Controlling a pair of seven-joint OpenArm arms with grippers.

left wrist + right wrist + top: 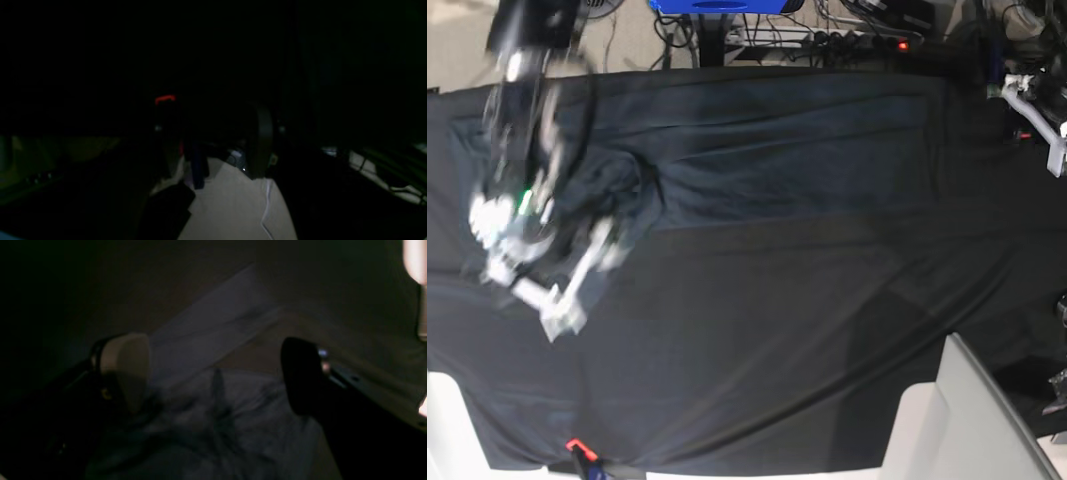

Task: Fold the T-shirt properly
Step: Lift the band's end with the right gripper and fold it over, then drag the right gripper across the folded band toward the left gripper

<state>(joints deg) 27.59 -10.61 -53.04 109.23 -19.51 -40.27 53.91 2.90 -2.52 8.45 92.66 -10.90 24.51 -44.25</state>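
Hovering over the far-left side of the cloth-covered surface [807,330] in the base view, the right gripper [577,285] hangs above the T-shirt [757,150], its jaws spread wide and holding nothing. The wrist view shows the pale pad and the dark pad well apart, with rumpled grey fabric [213,420] lying loose below and between them. The T-shirt lies along the far half of the surface, its body stretched fairly flat toward the right while the end under the arm is bunched and creased. No neat rectangle shows; the folding looks at an early or middle stage, with the crumpled end apparently to be smoothed and further folds probably to come. The left gripper [213,146] is off the surface, pointing at a pale floor and cables; its picture is too dark to judge how far its jaws stand apart, and no fabric can be seen in them.
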